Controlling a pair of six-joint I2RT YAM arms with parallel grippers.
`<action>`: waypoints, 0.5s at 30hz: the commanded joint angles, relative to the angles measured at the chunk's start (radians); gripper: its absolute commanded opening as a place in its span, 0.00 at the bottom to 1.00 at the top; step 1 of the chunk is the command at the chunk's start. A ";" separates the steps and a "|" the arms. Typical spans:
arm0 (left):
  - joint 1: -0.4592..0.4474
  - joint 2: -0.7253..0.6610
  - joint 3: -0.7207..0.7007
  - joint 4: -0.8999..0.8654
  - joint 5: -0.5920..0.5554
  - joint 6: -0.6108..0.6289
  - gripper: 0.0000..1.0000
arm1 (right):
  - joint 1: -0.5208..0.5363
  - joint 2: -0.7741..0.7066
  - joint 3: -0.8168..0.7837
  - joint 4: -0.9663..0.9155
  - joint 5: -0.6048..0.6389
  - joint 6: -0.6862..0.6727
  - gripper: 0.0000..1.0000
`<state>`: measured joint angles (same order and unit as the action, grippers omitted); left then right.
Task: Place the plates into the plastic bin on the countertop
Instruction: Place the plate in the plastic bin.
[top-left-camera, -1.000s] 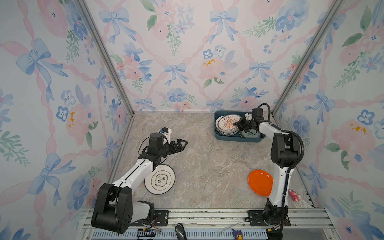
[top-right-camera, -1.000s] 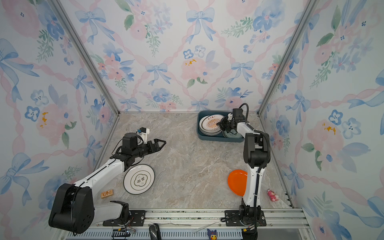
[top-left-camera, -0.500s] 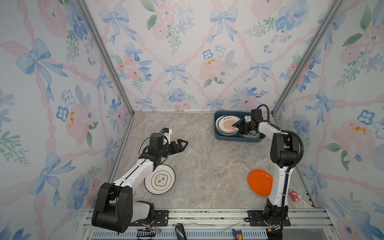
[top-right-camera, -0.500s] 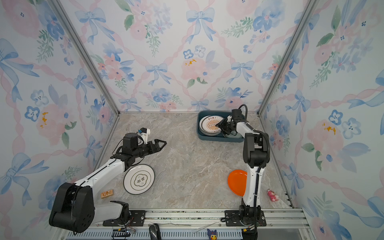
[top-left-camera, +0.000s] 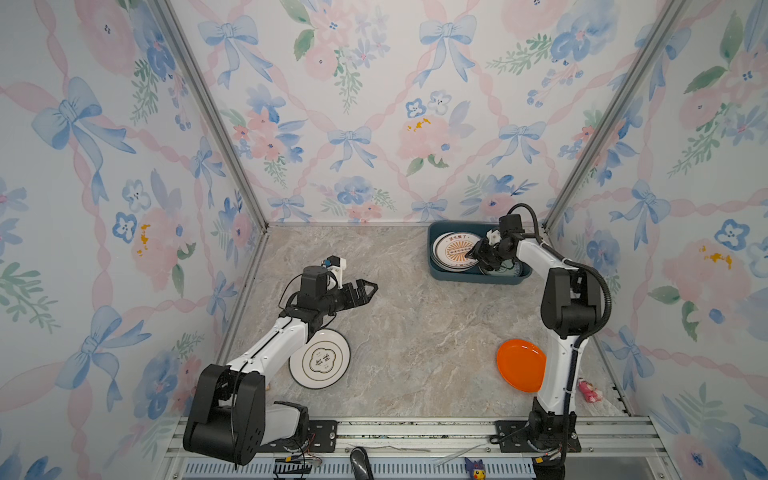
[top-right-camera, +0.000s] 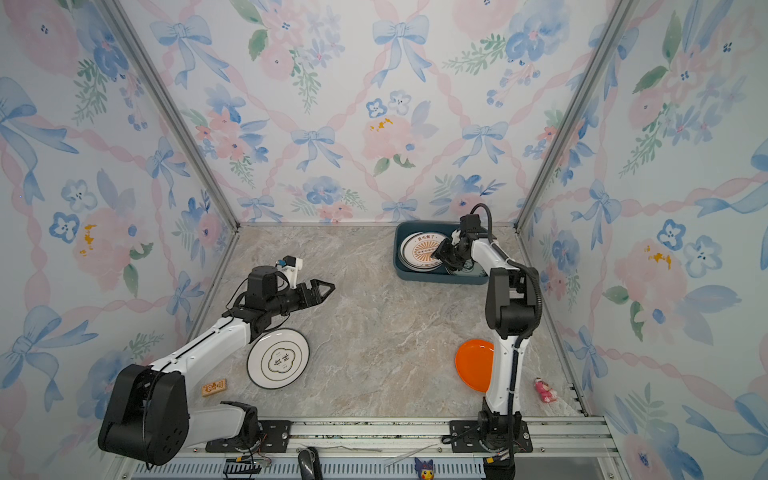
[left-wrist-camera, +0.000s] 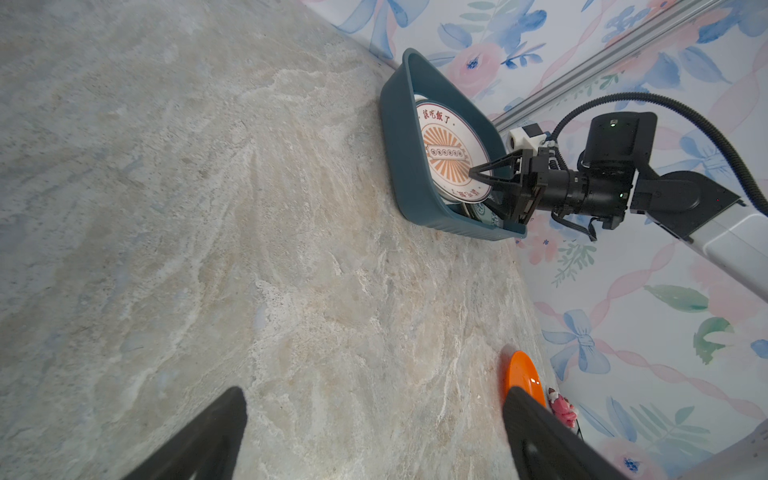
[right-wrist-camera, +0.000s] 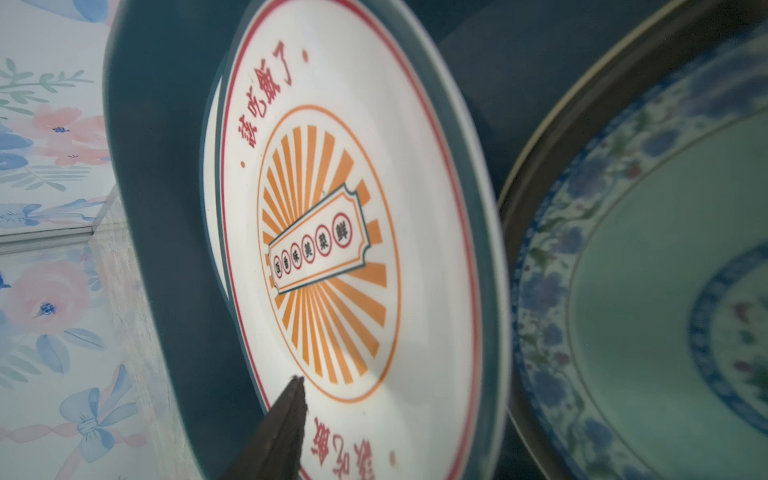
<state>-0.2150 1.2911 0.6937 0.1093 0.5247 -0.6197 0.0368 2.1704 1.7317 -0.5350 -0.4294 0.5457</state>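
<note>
Right tool (top-left-camera: 476, 257) is inside the plastic bin (top-left-camera: 469, 277), fingers spread and not pinching anything, just above the orange-sunburst plate (top-left-camera: 455, 249). That plate tops a small stack in one half of the bin. The blue-green patterned plate (right-wrist-camera: 665, 291) fills the other half, with a dark rim peeking out under it. The orange plate (top-left-camera: 519, 365) and the gold-emblem plate (top-left-camera: 320, 359) lie flat on the tabletop (top-left-camera: 415, 332), both well apart from the bin. Left tool (top-left-camera: 370, 292) is spread wide and empty, well away from the bin too.
</note>
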 joint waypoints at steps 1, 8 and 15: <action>-0.009 0.001 -0.005 0.017 0.017 0.030 0.98 | 0.007 -0.044 0.017 -0.110 0.054 -0.053 0.49; -0.020 -0.004 -0.008 0.013 0.010 0.036 0.98 | 0.007 -0.091 0.007 -0.134 0.090 -0.074 0.49; -0.092 0.037 0.020 0.028 0.010 0.035 0.98 | 0.000 -0.180 -0.040 -0.134 0.149 -0.091 0.49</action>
<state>-0.2760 1.2995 0.6941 0.1112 0.5247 -0.6044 0.0364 2.0750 1.7126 -0.6369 -0.3260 0.4801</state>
